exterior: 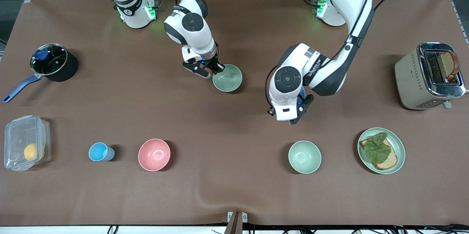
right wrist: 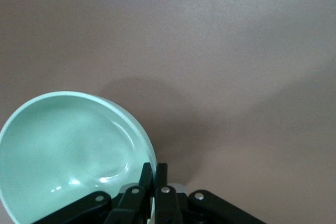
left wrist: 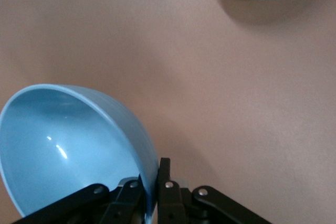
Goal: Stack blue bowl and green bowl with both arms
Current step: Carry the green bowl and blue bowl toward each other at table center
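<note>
The blue bowl [left wrist: 68, 145] hangs tilted from my left gripper [left wrist: 154, 179], which is shut on its rim, one finger inside and one outside. In the front view the left arm covers this bowl except a blue sliver [exterior: 302, 96] beside the left gripper [exterior: 302, 107], over the table's middle toward the left arm's end. The green bowl [exterior: 227, 77] is beside my right gripper [exterior: 216, 68], which is shut on its rim. The right wrist view shows the same hold: the right gripper [right wrist: 156, 174] pinches the wall of the green bowl [right wrist: 68, 150].
A second pale green bowl [exterior: 304, 156] sits nearer the front camera, between a pink bowl [exterior: 154, 154] and a green plate [exterior: 399, 146] with toast. A light-blue cup [exterior: 99, 152], a clear box [exterior: 25, 148], a lidded pot [exterior: 51, 62] and a toaster [exterior: 428, 76] stand around.
</note>
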{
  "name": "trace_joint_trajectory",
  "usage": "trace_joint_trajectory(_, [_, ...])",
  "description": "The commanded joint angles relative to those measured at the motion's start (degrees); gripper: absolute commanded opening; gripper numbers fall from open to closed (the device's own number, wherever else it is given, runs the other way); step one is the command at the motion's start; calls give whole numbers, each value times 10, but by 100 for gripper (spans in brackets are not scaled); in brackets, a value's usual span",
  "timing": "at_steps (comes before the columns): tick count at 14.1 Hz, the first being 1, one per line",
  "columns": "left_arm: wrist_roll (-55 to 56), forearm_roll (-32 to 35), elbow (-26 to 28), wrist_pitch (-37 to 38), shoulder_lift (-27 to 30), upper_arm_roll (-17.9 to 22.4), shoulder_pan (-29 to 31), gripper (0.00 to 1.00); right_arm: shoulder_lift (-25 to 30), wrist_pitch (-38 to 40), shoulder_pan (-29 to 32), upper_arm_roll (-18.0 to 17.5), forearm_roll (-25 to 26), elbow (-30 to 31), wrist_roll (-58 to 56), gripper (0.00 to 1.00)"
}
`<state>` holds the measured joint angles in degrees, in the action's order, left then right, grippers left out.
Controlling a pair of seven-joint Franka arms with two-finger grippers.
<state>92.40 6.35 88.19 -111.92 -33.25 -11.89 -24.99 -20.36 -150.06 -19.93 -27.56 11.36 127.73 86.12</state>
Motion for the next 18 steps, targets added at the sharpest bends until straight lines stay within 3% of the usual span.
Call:
trace_joint_trajectory(1, [75, -16, -17, 18, 0, 3, -25, 0, -22, 4, 2, 0, 17, -33, 44, 89])
trace_joint_trajectory(2, [94, -20, -19, 18, 0, 3, -36, 0, -27, 6, 3, 0, 17, -43, 65, 100])
trace_joint_trajectory(5, [110, -53, -21, 17, -1, 3, -50, 0, -24, 26, 9, -1, 14, -61, 69, 100])
trace_joint_trajectory(8, [143, -61, -21, 8, -8, 2, -70, 0, -21, 117, 24, -4, 8, -97, 68, 100])
trace_joint_trajectory(10, [156, -83, -22, 4, -13, 3, -86, 0, -18, 132, 45, -6, -14, -100, 66, 100])
trace_joint_trajectory(14, [211, -85, -30, -35, -30, 3, -105, 0, -12, 151, 84, -3, -98, -100, 63, 100])
trace_joint_trajectory(18, [262, -85, -48, -80, -56, 3, -131, 0, -46, 110, 116, 1, -239, -94, 52, 100])
